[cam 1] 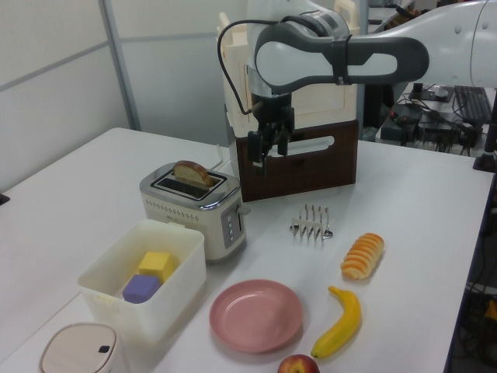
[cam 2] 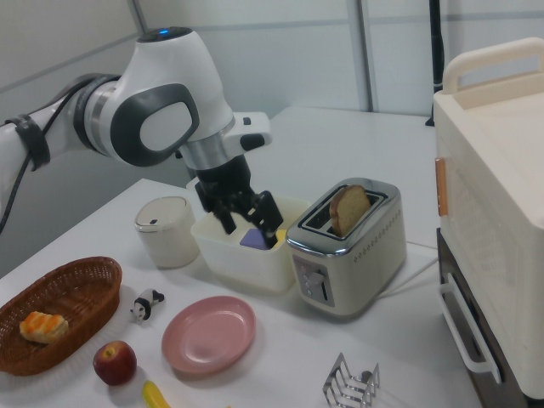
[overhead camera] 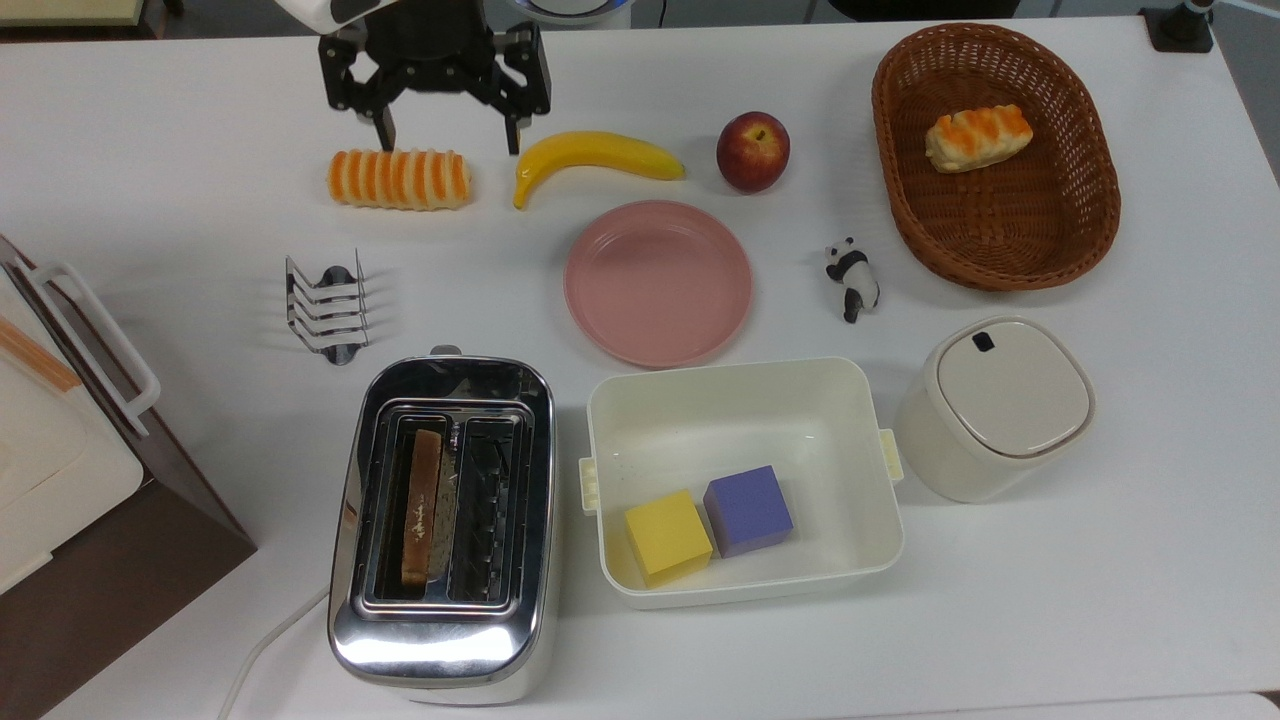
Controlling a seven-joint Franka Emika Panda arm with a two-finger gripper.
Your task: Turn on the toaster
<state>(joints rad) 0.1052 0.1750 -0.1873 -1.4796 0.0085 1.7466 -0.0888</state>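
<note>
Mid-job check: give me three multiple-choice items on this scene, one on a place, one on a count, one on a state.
1. Where does the slice of bread sit in the toaster?
A. the top view's left slot
B. the top view's right slot
C. on the pink plate

2. How many cubes lie in the white bin?
A. one
B. two
C. three

3. How is the claw?
A. shut on the banana
B. open, holding nothing
C. pressing the lever

Answers: 1 A, the other slot shows bare wires. 2 B, a yellow cube and a purple cube. 3 B, its fingers stand apart above the table.
</note>
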